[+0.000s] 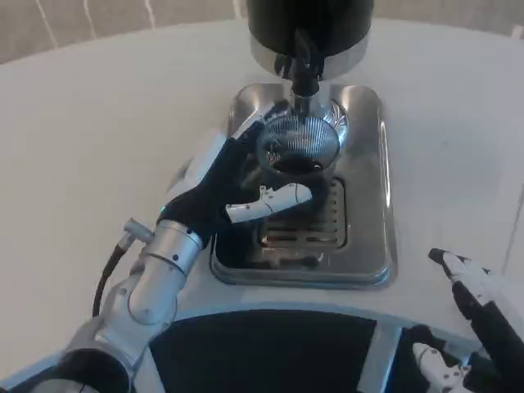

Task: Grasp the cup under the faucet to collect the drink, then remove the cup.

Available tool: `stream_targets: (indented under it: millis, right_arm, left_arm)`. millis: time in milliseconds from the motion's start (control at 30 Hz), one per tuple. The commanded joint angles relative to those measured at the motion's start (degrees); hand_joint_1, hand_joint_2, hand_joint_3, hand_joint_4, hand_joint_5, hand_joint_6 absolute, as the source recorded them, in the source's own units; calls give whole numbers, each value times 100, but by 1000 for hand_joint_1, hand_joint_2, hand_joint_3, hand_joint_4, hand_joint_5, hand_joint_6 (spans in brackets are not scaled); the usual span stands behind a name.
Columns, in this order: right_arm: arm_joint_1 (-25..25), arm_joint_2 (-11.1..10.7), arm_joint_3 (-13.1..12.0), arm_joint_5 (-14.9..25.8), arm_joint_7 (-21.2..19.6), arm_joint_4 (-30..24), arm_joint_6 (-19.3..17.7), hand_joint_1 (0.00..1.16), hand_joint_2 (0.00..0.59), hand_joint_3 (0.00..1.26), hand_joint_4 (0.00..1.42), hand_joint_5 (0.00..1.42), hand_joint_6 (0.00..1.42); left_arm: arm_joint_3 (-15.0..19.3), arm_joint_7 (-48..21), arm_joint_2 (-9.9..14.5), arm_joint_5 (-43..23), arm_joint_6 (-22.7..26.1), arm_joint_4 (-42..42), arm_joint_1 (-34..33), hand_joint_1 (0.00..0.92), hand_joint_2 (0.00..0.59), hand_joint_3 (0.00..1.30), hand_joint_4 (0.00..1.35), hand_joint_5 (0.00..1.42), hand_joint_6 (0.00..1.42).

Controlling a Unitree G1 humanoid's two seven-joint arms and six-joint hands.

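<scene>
A clear glass cup (296,147) with dark drink in its bottom stands on the steel drip tray (368,246), directly below the black faucet (304,61) of the dispenser. My left hand (225,184) is closing around the cup from its left side, with fingers behind it and the thumb across the front. Over the table's front right edge my right hand (483,307) holds nothing, its fingers apart.
The black and chrome dispenser body (309,24) rises at the back, over the tray. A slotted grille (307,225) lies in the tray in front of the cup. White table (98,123) spreads to both sides. My dark torso edge (262,352) fills the bottom.
</scene>
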Motion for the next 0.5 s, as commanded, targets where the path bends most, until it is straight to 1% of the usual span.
stream_targets:
  millis: [33, 200, 500]
  right_arm:
    - [60, 29, 26, 28, 29, -9, 64, 307, 521, 24, 0, 0, 0]
    - [16, 42, 54, 7, 27, 24, 127, 313, 516, 24, 0, 0, 0]
    - [-1, 39, 108, -6, 16, 52, 201, 324, 517, 25, 0, 0, 1]
  left_arm:
    - [-73, 36, -63, 77, 53, 50, 22, 432, 88, 204, 254, 357, 208]
    - [-60, 135, -86, 79, 50, 53, 59, 438, 98, 288, 338, 398, 214]
    - [-23, 546, -154, 106, -4, -3, 188, 452, 109, 405, 477, 582, 271]
